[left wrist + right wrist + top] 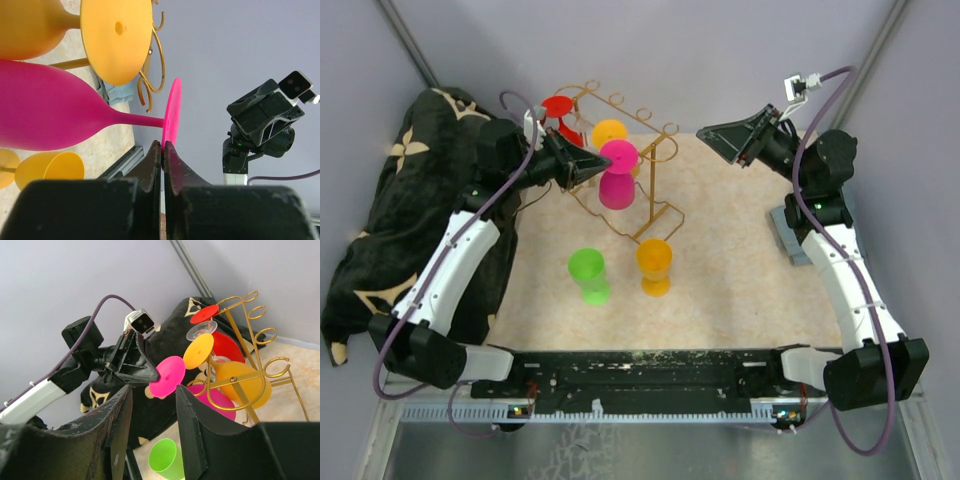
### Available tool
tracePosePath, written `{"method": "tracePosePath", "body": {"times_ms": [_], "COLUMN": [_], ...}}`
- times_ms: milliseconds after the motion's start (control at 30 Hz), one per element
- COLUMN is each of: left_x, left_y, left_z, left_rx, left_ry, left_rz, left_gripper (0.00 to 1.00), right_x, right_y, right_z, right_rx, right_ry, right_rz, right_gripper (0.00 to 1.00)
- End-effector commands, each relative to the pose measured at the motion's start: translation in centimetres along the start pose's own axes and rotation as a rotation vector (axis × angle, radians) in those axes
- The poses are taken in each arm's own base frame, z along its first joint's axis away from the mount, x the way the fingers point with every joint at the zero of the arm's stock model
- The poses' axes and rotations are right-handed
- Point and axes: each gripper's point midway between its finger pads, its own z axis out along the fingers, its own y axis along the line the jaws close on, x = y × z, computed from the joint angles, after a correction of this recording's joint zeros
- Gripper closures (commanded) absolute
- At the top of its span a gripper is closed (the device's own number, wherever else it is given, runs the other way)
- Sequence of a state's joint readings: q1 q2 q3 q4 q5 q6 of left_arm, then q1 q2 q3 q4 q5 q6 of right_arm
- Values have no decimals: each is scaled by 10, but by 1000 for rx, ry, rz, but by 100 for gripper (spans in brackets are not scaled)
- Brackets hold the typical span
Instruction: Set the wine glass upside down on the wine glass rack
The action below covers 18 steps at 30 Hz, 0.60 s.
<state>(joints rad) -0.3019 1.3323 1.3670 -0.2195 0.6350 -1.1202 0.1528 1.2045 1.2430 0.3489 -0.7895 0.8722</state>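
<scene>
Wine glass (618, 178), pink, inverted with foot uppermost. Left gripper (163, 146) is pinched tight on the foot's rim; the bowl hangs just ahead of and below its tips, at the wine glass rack (653, 205). Right gripper (710, 133) is half-spread and holds nothing, well apart from the rack.

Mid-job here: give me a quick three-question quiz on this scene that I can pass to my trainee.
1. True or false: the left gripper is shut on the foot of the pink wine glass.
2. Which glass stands on the table, away from the wine glass rack? A the pink wine glass, B the green glass, C a blue glass.
3. Fill in: the right gripper is open and holds ____.
Key: 1 true; 2 B; 3 nothing.
</scene>
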Motion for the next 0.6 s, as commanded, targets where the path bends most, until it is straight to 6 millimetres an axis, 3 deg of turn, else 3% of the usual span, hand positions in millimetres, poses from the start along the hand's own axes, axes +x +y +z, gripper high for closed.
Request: {"method": "tracePosePath", "body": {"times_ms": [0,567], "left_x": [-7,-2], "left_y": [-21,-17], "left_z": [6,31], "left_rx": [56,39], "left_ry": [-20,-3], "left_rz": [66,87], "left_gripper": [100,100], "right_x": [-10,-7], "right_y": [10,5], "right_z": [-4,-4], "right_rx": [-17,-9], "right_ry": [-33,-24], "right_rz": [-59,-59], "right_gripper": [59,59]}}
